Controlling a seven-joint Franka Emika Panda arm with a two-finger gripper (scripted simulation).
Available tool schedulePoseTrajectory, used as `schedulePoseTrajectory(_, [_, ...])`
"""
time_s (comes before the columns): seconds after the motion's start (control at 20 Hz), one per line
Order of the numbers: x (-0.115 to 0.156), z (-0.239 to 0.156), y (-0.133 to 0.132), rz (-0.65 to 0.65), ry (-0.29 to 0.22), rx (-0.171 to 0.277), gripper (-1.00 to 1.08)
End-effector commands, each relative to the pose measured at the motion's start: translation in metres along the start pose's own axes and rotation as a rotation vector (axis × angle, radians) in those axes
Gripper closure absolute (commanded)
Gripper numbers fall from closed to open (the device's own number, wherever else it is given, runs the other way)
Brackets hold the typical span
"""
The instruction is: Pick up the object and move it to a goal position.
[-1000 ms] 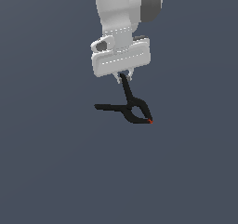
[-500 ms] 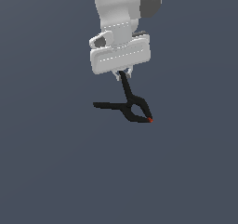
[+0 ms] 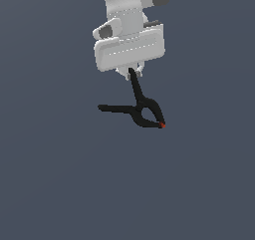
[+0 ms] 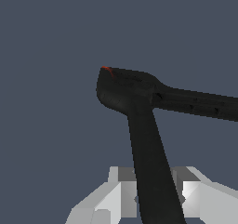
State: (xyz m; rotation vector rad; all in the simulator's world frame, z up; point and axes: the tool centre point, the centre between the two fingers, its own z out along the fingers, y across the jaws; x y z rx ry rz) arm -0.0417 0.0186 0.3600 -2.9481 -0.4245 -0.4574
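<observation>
The black spring clamp [image 3: 141,110] hangs below my white gripper [image 3: 131,72] in the exterior view. One thin handle runs up between my fingers, the other sticks out to the exterior view's left. Its looped jaw and tiny red tip [image 3: 163,126] point down to the exterior view's right. My gripper is shut on the upper handle and holds the clamp in the air. In the wrist view the clamp [image 4: 139,107] fills the middle, with its handle pinched between my grey-white fingers [image 4: 122,195] and the red tip [image 4: 107,69] farthest from them.
A plain dark grey-blue background surrounds the arm in both views. The white arm body [image 3: 130,15] rises above the gripper. No goal marker shows.
My gripper and the held clamp have risen slightly. The grip on the handle is the same.
</observation>
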Motion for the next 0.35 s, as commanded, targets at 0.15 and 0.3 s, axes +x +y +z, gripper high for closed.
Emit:
schedulePoseTrajectory(0.15, [0.0113, -0.0172, -0.0009, -0.001, 0.003, -0.002, 1.08])
schedulePoseTrajectory(0.3, [0.0128, -0.0192, -0.0011, -0.001, 0.003, -0.002, 1.08])
